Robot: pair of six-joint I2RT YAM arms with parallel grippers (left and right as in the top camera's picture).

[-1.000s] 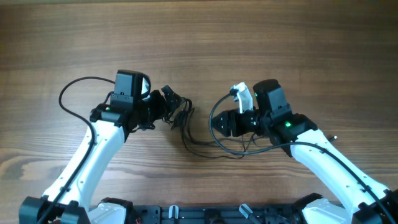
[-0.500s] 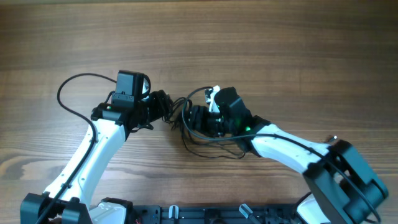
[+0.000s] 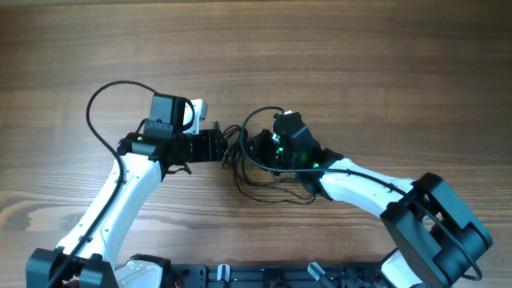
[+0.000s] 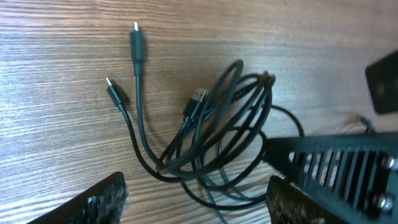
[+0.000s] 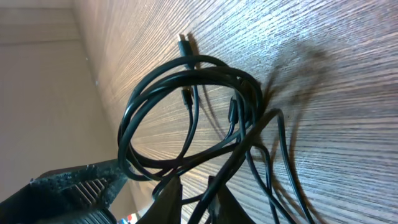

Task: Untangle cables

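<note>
The cables [image 3: 238,170] are thin black cords in a tangled bundle on the wooden table between my two grippers. In the left wrist view the cables [image 4: 205,127] lie coiled, with two small plug ends [image 4: 135,43] pointing away. My left gripper [image 3: 212,146] is open, its fingers [image 4: 196,183] spread wide on either side of the bundle's near edge. My right gripper [image 3: 252,150] is at the bundle's right side. In the right wrist view its fingers [image 5: 194,186] are closing on a strand of the cables [image 5: 199,70].
The thicker black wires of the arms loop beside each wrist, one to the left [image 3: 100,104] and one above the right wrist [image 3: 256,116]. Bare wooden table [image 3: 360,64] lies all around. The robot base [image 3: 264,276] is at the front edge.
My right arm has swung left from the table's right side to the bundle and is closing on a strand. My left gripper has turned and shifted slightly down beside the bundle.
</note>
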